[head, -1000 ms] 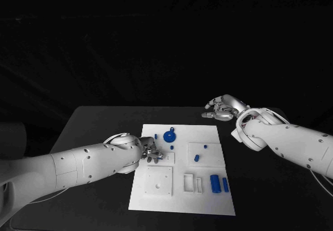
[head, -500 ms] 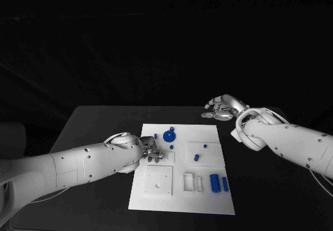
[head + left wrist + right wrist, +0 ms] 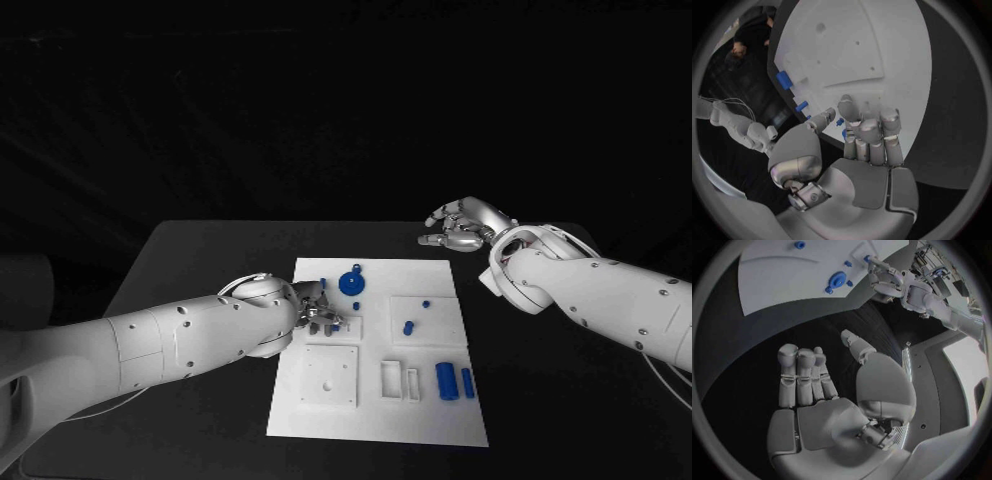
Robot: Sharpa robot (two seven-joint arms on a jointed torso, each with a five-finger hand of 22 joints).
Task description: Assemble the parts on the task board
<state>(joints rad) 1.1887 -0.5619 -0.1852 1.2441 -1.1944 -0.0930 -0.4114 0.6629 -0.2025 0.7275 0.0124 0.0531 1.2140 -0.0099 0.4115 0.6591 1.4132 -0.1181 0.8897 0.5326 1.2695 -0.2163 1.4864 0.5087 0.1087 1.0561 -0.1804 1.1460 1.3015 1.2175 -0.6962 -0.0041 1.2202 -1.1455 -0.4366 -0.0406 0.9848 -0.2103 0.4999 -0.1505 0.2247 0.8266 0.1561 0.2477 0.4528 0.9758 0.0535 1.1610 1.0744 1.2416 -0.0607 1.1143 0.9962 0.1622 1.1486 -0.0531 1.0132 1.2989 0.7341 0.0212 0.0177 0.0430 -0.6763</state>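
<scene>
We see left hand [image 3: 317, 314] at task board [image 3: 378, 420] left edge, fingers loosely parted, nothing gripped; small blue part [image 3: 356, 306] just beside fingertips. Right hand [image 3: 462, 226] off board's far corner, fingers spread, empty. Blue disc [image 3: 352, 283] between hands.

Left hand [image 3: 315, 312] crowds the task board's [image 3: 378, 420] left edge — right side lies open.
</scene>
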